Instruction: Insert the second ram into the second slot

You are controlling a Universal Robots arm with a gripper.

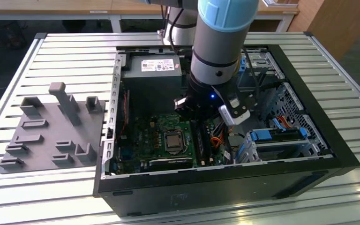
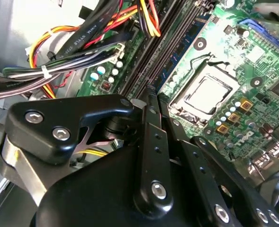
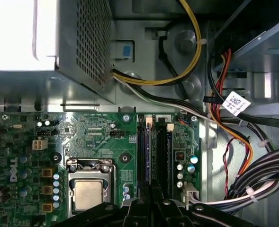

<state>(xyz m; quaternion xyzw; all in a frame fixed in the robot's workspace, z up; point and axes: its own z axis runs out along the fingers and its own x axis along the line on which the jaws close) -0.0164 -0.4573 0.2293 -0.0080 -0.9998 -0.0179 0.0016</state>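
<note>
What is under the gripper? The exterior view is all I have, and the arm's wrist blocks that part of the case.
Observer: In the first wrist view the gripper sits over one end of the memory slots, beside the CPU socket.
Operator: Is a stick seated in them?
Observer: In that view blue edges run along two slots; I can't tell whether those are seated sticks.
Operator: Any cables across the slots?
Observer: A yellow cable arcs beyond the slots' far end, not across them.
</note>
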